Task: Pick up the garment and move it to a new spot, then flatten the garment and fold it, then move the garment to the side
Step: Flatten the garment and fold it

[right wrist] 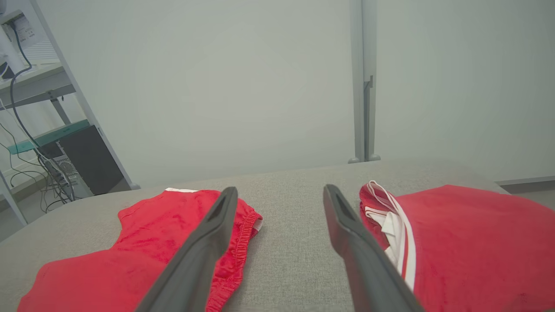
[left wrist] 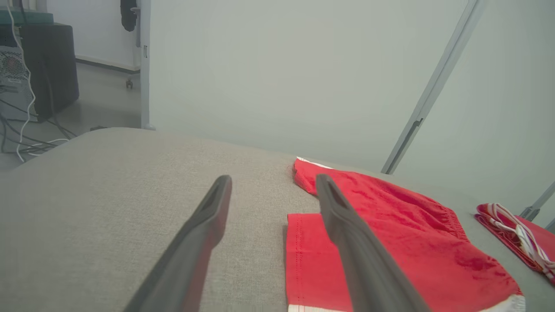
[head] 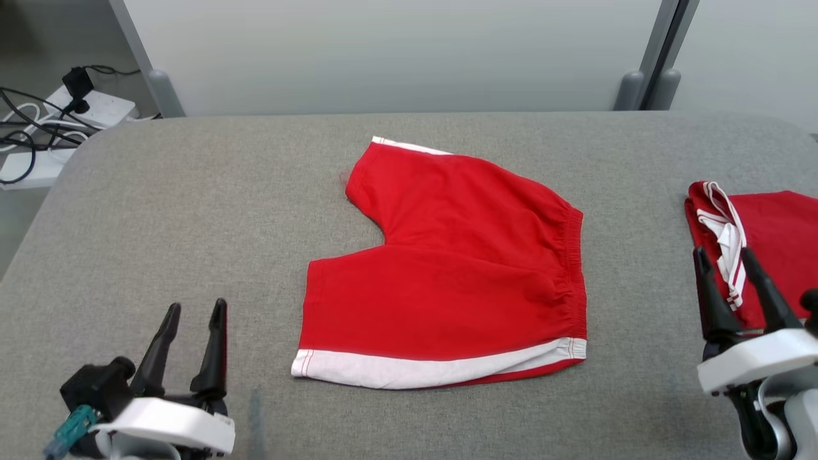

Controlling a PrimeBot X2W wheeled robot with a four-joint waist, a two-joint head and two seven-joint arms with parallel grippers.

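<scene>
Left tool (head: 197,305), right tool (head: 723,252) released; shorts (head: 447,281) flat at table (head: 160,204) centre; second garment (head: 773,223) at right edge.

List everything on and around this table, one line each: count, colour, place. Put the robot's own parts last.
shorts: one, red with white side bands, spread flat at the table's middle
second garment: one, red with white stripes, at the table's right edge
table: one, grey fabric top, under both garments
power strip: one, white, on the floor past the table's far left corner
cables: several, black and white, on the floor by the power strip
wall panels: at least two, pale grey, behind the table's far edge
computer tower: one, black, on the floor off to the left
left gripper: one, dark fingers, open, over bare table at near left
right gripper: one, dark fingers, open, near right, by the second garment
</scene>
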